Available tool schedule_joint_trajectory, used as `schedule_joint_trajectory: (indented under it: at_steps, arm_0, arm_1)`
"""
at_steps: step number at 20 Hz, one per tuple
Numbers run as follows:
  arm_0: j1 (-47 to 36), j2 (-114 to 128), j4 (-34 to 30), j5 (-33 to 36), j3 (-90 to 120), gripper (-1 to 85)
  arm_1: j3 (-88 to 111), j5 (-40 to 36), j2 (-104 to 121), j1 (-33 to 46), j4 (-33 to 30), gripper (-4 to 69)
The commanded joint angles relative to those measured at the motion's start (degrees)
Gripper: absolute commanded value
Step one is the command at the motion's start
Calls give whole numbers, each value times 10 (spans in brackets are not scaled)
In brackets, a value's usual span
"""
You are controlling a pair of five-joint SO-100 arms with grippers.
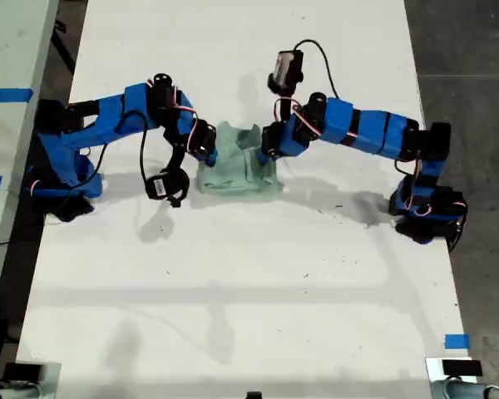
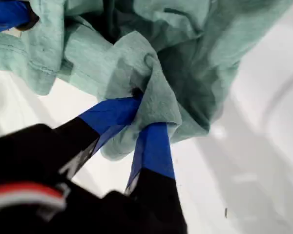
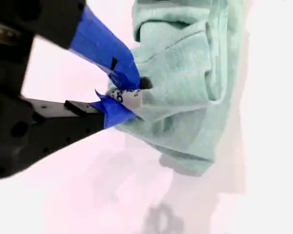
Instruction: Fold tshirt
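Observation:
The pale mint-green tshirt (image 1: 237, 176) lies bunched in a small, partly folded heap on the white table (image 1: 233, 291), between the two blue arms. My first gripper (image 1: 209, 156) comes in from the exterior view's left and is shut on a fold of the tshirt (image 2: 185, 63); its blue-taped fingers (image 2: 154, 146) pinch the cloth at the first gripper (image 2: 144, 113). My second gripper (image 1: 267, 153) reaches in from the exterior view's right. That second gripper (image 3: 133, 95) is shut on the edge of the layered tshirt (image 3: 185, 58).
Both arm bases stand at the table's side edges, one base (image 1: 62, 179) at the exterior view's left and one base (image 1: 424, 212) at its right. Blue tape (image 1: 456, 341) marks the near right corner there. A second table (image 1: 8, 100) adjoins on the left; dark floor lies on the right.

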Motion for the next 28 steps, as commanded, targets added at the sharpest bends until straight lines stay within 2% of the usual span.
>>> schedule_joint_trajectory:
  at_steps: [1,3,4,5,6,7,8,11,14,15,18,21,24,26,27,28]
  arm_0:
    - [-55,23,-2,45,5,0]
    - [-91,7,-26,75,18,12]
    - [-116,-2,-25,79,18,113]
    - [-142,-3,-25,91,20,262]
    - [-171,0,-20,95,25,303]
    - [-199,10,-20,105,34,327]
    - [-229,24,-24,113,52,331]
    - [-294,95,-63,131,170,332]
    - [-302,205,-152,127,360,315]
    - [-295,242,-178,118,426,303]
    - [-246,375,-249,79,614,215]
    - [-177,557,-332,14,836,48]
    - [-133,768,-364,-82,1042,4]
    - [-127,879,-396,-90,1138,1]
    - [-130,956,-374,-89,1178,1]
    - [-134,1005,-301,-88,1174,1]
  arm_1:
    - [50,-22,77,57,-59,-18]
    - [105,-37,105,85,-120,-9]
    - [130,-34,120,104,-143,97]
    - [142,-26,132,126,-149,200]
    - [156,-23,146,149,-149,258]
    - [173,-34,164,170,-155,374]
    - [191,-47,183,190,-156,385]
    - [298,-47,279,239,-156,310]
    - [457,-42,421,259,-187,271]
    - [511,-33,469,259,-197,234]
    - [667,-1,621,236,-212,157]
    - [830,44,814,204,-210,83]
    - [953,123,1012,169,-141,46]
    - [1030,185,1145,145,-80,39]
    - [1048,221,1136,122,-79,43]
    - [1061,238,1133,113,-72,60]
